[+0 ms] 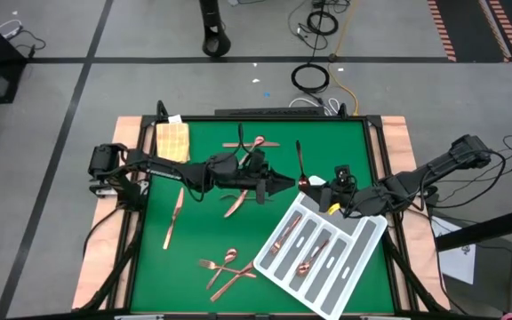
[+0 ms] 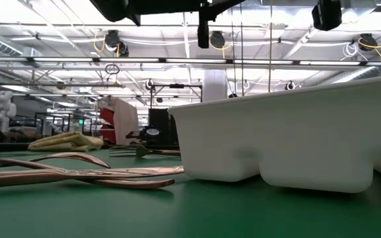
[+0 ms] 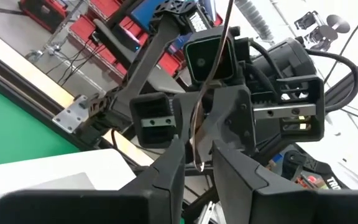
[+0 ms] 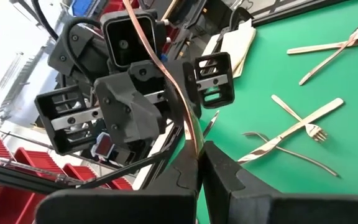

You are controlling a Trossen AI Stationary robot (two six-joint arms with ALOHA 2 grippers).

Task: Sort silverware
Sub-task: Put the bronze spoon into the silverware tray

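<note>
Above the tray [image 1: 363, 258], right tool [image 4: 199, 163] gripping utensil [image 4: 182, 102]

Your overhead view is evenly lit; the green mat [image 1: 238, 231] shows only faint, soft shadows under the arms. The white tray [image 1: 323, 253] reads bright but not blown out. In your low view, ceiling strip lights [image 2: 177, 39] supply the light and wash out the upper hall; the tray wall [image 2: 290, 139] nearby is soft, and the copper pieces [image 2: 78, 173] carry thin highlights. Your wrist views are blurred on the near fingers [image 3: 166, 180], with pale glare at one corner [image 4: 5, 37].
</note>
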